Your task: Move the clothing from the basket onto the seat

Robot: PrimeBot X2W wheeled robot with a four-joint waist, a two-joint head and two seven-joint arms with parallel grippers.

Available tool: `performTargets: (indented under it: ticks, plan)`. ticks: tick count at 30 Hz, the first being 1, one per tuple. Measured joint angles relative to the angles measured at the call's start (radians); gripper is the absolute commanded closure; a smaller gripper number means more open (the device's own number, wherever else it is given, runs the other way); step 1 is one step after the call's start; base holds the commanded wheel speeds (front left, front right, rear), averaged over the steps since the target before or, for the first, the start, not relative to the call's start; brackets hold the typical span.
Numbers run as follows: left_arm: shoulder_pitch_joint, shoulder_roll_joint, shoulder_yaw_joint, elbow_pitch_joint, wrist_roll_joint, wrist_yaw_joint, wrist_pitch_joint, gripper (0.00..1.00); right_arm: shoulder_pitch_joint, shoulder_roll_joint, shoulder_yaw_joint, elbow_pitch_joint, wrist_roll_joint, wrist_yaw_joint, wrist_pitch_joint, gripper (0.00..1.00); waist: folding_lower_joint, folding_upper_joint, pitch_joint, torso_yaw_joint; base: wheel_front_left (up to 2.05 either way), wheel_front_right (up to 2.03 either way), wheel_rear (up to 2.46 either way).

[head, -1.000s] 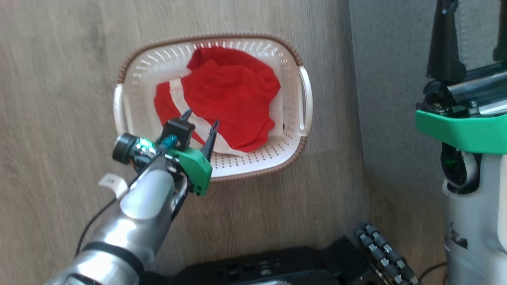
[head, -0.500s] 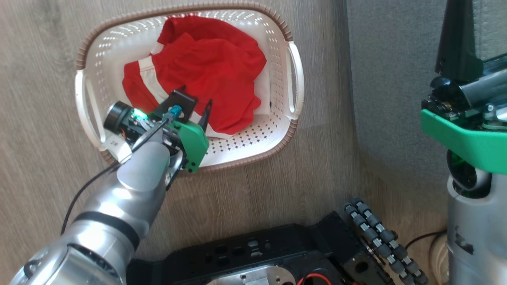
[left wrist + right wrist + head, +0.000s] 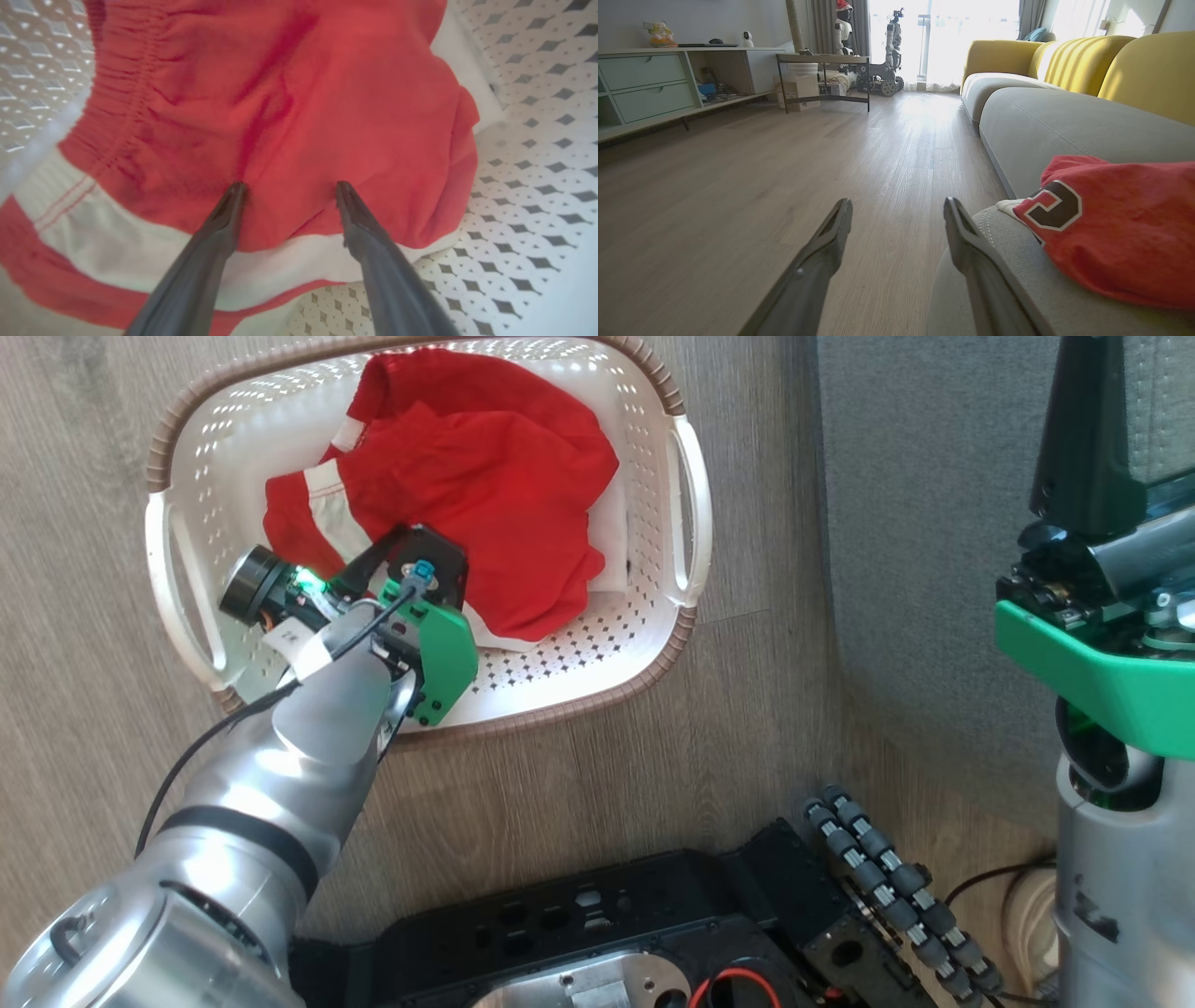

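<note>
Head view: the left forearm (image 3: 308, 747) reaches down over the near rim into the basket (image 3: 579, 653), which sits on the wood floor (image 3: 579, 784) just beside the seat (image 3: 915, 523). The clothing (image 3: 485, 457) lies bunched inside the basket, red with white stripes. The wrist hides the fingers here. The right arm is parked high at the right edge over the seat, probably to keep out of the way.

Left wrist view: the left claw (image 3: 287, 186) is spread wide, with both tips at the red cloth, on a raised fold just above a white band. Nothing is pinched. The fingers straddle the hump so that closing should gather a good bite of fabric. This looks like the moment just before the grab. The cloth is soft, so it may slip or only one layer may come up.

Right wrist view: the right claw (image 3: 896, 203) is wide and empty, pointing out along the floor beside the seat edge. A numbered red garment (image 3: 1120, 224) already lies on the grey cushion, so part of the job looks done. The piece in the basket is not yet lifted.
</note>
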State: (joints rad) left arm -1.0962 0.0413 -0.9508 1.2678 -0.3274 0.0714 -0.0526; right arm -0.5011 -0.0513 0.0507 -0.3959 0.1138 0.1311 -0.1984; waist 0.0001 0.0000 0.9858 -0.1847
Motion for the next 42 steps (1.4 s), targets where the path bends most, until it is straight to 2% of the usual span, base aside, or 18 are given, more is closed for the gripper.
performTargets:
  ticks: [3, 4, 7, 9, 11, 12, 13, 14, 15, 27, 42]
  plan:
    - [-0.002, 0.000, -0.019, 0.007, 0.007, 0.011, 0.029, 0.00, 0.000, 0.000, -0.002, -0.001, 0.000, 0.000, 0.000, 0.00, 0.0000, 0.0000, 0.001, -0.003, 0.00, 0.00, 0.00]
    - [-0.005, 0.000, -0.026, 0.009, 0.013, 0.015, 0.035, 0.03, 0.000, 0.000, -0.003, -0.004, 0.000, 0.000, 0.000, 0.00, 0.0000, 0.0000, 0.002, -0.004, 0.00, 0.00, 0.00]
    - [-0.018, 0.000, -0.044, 0.011, 0.022, 0.030, 0.051, 0.24, 0.002, 0.000, -0.007, -0.011, 0.000, 0.000, -0.001, 0.00, 0.0000, 0.0000, 0.004, -0.009, 0.00, 0.00, 0.00]
    - [-0.022, 0.000, -0.058, 0.012, 0.032, 0.035, 0.057, 0.45, 0.003, 0.000, -0.009, -0.017, 0.000, 0.000, -0.001, 0.00, 0.0000, 0.0001, 0.004, -0.012, 0.00, 0.00, 0.00]
    - [-0.022, 0.000, -0.067, 0.013, 0.034, 0.044, 0.061, 0.61, 0.003, 0.000, -0.014, -0.021, 0.000, 0.000, -0.001, 0.00, 0.0000, 0.0000, 0.006, -0.013, 0.00, 0.00, 0.00]
    - [-0.022, 0.001, -0.070, 0.015, 0.038, 0.044, 0.063, 0.61, 0.003, 0.000, -0.016, -0.021, 0.000, 0.000, -0.001, 0.00, 0.0000, 0.0000, 0.006, -0.013, 0.00, 0.00, 0.00]
    - [-0.022, 0.001, -0.070, 0.015, 0.038, 0.044, 0.063, 0.69, 0.003, 0.000, -0.016, -0.021, 0.000, 0.000, -0.001, 0.00, 0.0000, 0.0000, 0.006, -0.013, 0.00, 0.00, 0.00]
    - [-0.022, 0.001, -0.071, 0.015, 0.039, 0.044, 0.069, 0.79, 0.004, 0.000, -0.018, -0.021, 0.000, 0.000, -0.001, 0.00, 0.0000, 0.0000, 0.005, -0.013, 0.00, 0.00, 0.00]
    - [-0.022, 0.001, -0.072, 0.016, 0.039, 0.043, 0.070, 1.00, 0.004, 0.000, -0.019, -0.021, 0.000, 0.000, -0.001, 0.00, 0.0000, 0.0000, 0.005, -0.012, 0.00, 0.00, 0.00]
    - [0.008, 0.001, -0.071, -0.067, -0.041, 0.033, -0.004, 1.00, 0.026, 0.000, -0.026, 0.039, 0.000, 0.000, -0.015, 0.00, 0.0000, 0.0000, -0.069, 0.010, 0.00, 0.00, 0.00]
    - [0.174, 0.001, -0.092, -0.225, -0.188, 0.042, -0.163, 1.00, 0.111, 0.000, -0.046, 0.221, -0.017, 0.000, -0.023, 0.00, -0.0001, 0.0001, -0.316, 0.062, 0.00, 0.00, 0.00]
